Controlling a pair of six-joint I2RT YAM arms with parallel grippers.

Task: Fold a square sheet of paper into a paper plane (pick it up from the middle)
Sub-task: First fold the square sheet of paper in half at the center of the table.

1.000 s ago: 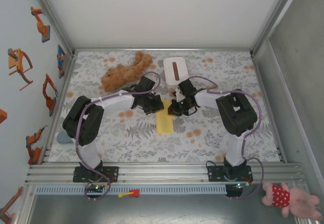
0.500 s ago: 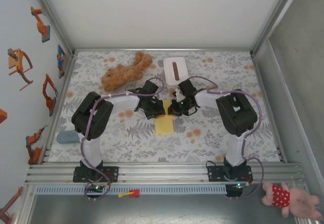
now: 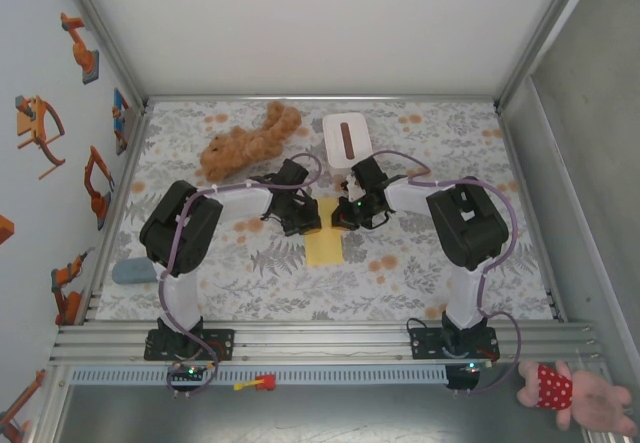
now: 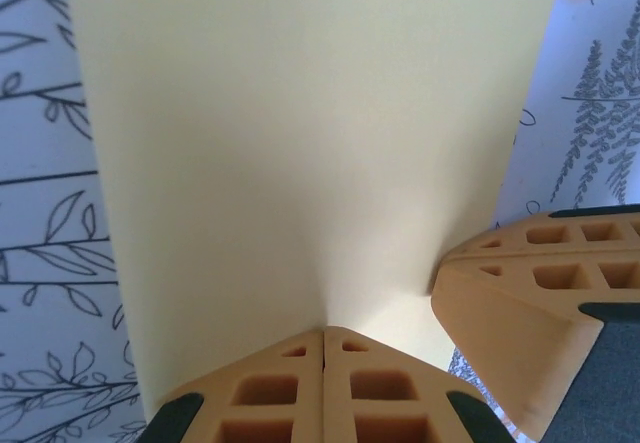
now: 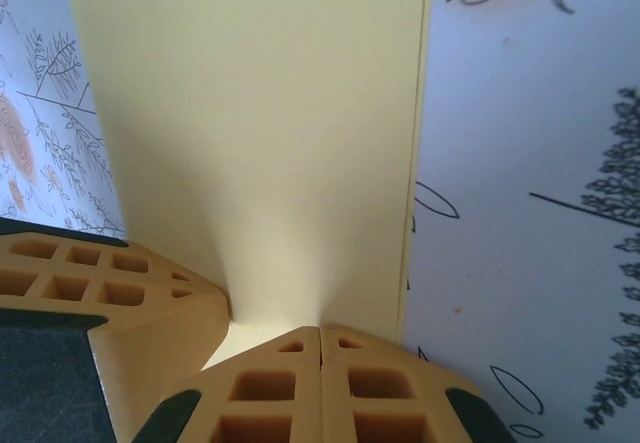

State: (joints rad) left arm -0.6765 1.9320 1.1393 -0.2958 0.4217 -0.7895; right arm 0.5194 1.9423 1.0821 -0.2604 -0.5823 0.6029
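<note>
Pinching entry, both tools on one item.

Item: thin pale-yellow paper sheet, matte and smooth. It now shows as a narrow upright rectangle at the centre of the top view. A doubled line along its right side in the right wrist view suggests it is already folded lengthwise.

Change: within the last second the left arm came down onto the sheet. The left gripper closed its last small gap on the sheet's left side, about midway along. The right gripper kept its pinch on the right side just beside it, and the two tool heads nearly touch. Less of the sheet's upper part is visible than before.

Meaning, as a judgement: both sides are now held about midway, so a fold or a lift of the sheet can begin. The dart shape is not yet formed.

Textures: orange fingers are blocky, with a lattice of square holes. The paper puckers faintly where it is nipped.

Surroundings:
- Leaf-and-flower printed table cover.
- Shaggy brown plush toy, upper left.
- White rectangular box with brown slot, above centre.
</note>
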